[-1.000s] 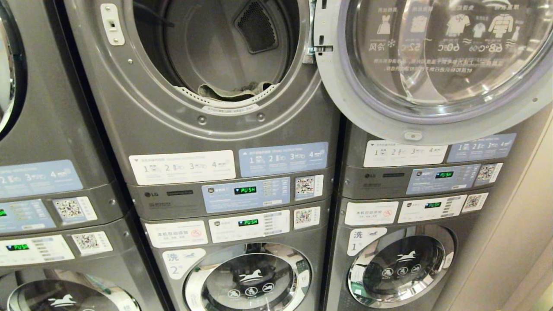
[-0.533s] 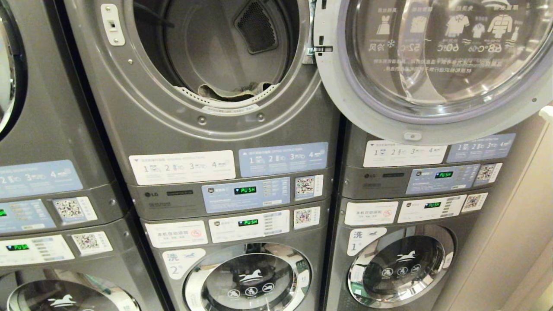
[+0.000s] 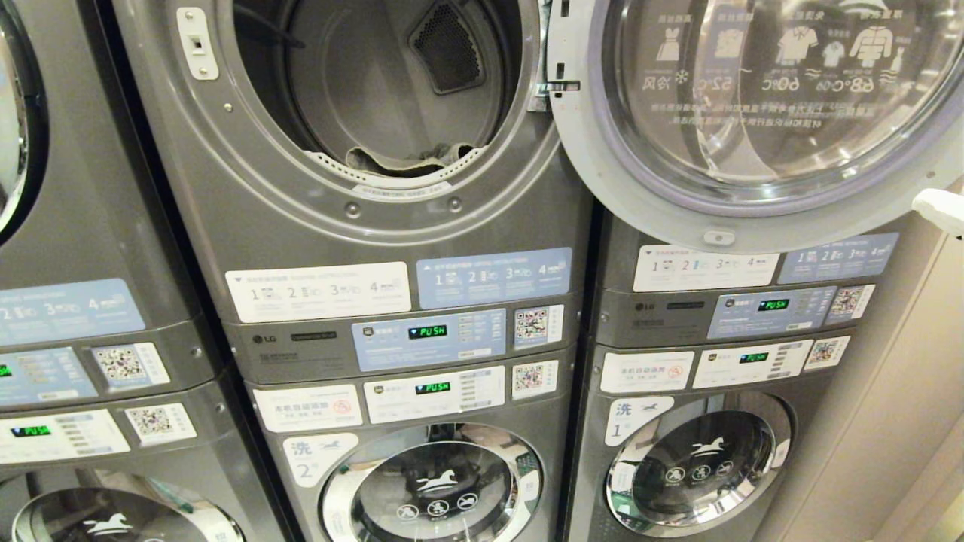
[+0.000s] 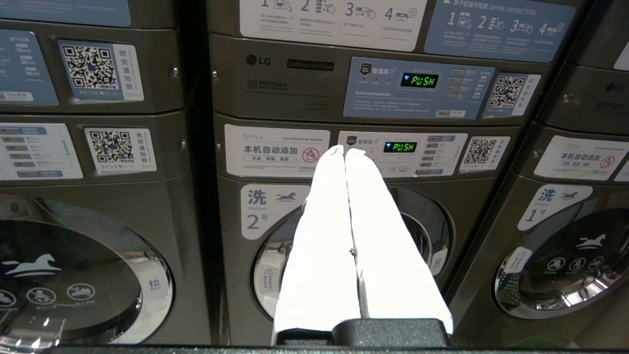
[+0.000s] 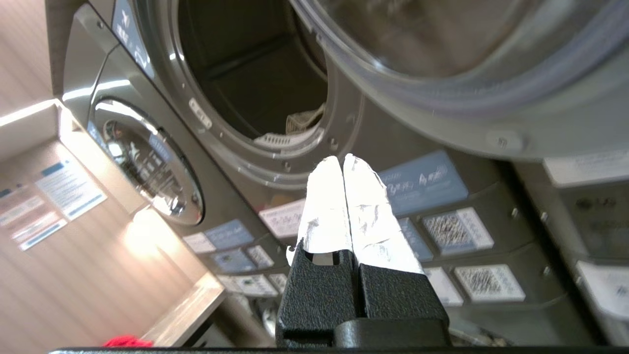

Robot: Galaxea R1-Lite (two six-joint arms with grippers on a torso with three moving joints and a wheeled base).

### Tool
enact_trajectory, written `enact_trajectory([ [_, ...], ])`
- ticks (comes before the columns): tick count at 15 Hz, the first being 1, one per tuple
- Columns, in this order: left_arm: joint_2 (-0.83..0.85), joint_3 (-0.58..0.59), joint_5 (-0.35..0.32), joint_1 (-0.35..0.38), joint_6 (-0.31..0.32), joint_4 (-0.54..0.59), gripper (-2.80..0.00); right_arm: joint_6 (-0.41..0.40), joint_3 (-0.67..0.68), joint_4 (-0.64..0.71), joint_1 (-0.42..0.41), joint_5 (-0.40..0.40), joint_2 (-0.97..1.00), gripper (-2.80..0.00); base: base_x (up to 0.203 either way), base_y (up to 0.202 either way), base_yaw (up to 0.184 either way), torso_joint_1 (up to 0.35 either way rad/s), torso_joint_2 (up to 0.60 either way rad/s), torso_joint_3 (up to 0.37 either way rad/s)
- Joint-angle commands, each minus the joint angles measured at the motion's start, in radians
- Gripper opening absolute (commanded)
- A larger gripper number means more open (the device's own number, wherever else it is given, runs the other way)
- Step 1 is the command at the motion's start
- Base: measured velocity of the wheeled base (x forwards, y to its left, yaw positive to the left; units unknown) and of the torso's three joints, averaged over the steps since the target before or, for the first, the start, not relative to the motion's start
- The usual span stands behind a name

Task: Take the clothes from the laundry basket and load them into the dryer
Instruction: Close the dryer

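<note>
- The right pincer (image 5: 343,160) is pressed closed with nothing between its fingers; in the head view only a white tip of it (image 3: 938,207) shows at the right edge, just beside the rim of the open dryer door (image 3: 640,203).
- The left pincer (image 4: 344,151) is also closed and empty, parked low and pointing at the washer control panel (image 4: 400,147) below the dryer.
- Ahead of and above the right pincer gapes the dryer drum (image 5: 255,73); a piece of clothing (image 5: 302,119) lies at its front lip, partly draped on the perforated edge.
- The laundry basket is not in view, so I cannot tell whether clothes remain in it.
- Risks, as I judge them: the right pincer is close under the door, so a careless swing could knock the door or jam against its rim.
- If the door is being shut, the garment at the lip could get pinched in the seal and stop the latch (image 3: 194,43) from catching.
- Pushing off-centre with closed fingers might let them slip off the curved rim.
</note>
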Motion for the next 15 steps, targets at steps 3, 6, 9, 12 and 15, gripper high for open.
enact_trajectory([
  [3,0.0,0.014,0.0,0.0,-0.001,-0.001,-2.8,-0.033,-0.054,-0.008,-0.079,-0.033,0.039,-2.8,0.0,0.0,0.0,0.0,0.0,0.0],
  [6,0.0,0.014,0.0,0.0,-0.001,-0.001,-2.8,-0.069,-0.08,-0.008,-0.223,-0.054,0.06,-2.8,0.0,0.0,0.0,0.0,0.0,0.0],
  [9,0.0,0.014,0.0,0.0,-0.001,-0.001,-2.8,-0.076,-0.187,-0.008,-0.311,-0.102,0.087,-2.8,0.0,0.0,0.0,0.0,0.0,0.0],
  [12,0.0,0.014,0.0,0.0,-0.001,-0.001,-2.8,-0.029,-0.118,-0.008,-0.291,-0.102,0.038,-2.8,0.0,0.0,0.0,0.0,0.0,0.0],
  [15,0.0,0.014,0.0,0.002,-0.001,-0.001,-2.8,0.001,-0.005,-0.008,-0.24,-0.101,-0.061,-2.8,0.0,0.0,0.0,0.0,0.0,0.0],
])
